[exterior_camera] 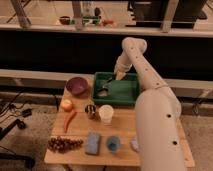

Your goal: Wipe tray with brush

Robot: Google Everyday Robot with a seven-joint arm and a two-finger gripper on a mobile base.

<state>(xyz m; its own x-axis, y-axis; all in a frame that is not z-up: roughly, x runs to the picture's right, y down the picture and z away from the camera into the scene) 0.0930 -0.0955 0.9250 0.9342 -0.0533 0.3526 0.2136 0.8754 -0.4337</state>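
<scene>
Far to the lower left of the claw, a bunch of dark grapes (64,144) is seen at the near edge of the wooden table (80,131). A yellow-red fruit (66,104) and an orange carrot (70,120) are placed left of and below the claw. A round purple bowl (77,86) is set to the claw's left, just beside the tray. Below the claw and slightly left, a blue sponge (92,142), a small dark can (90,110), a white cup (106,114) and a small blue cup (113,144) are laid out.

The brush (104,90) is found just below and left of the claw, its head down on the floor of the dark green tray (125,91), its thin handle slanted up to the claw. The gripper (120,75) is held over the tray's far rim, its fingers drawn narrow around the handle's upper end.
</scene>
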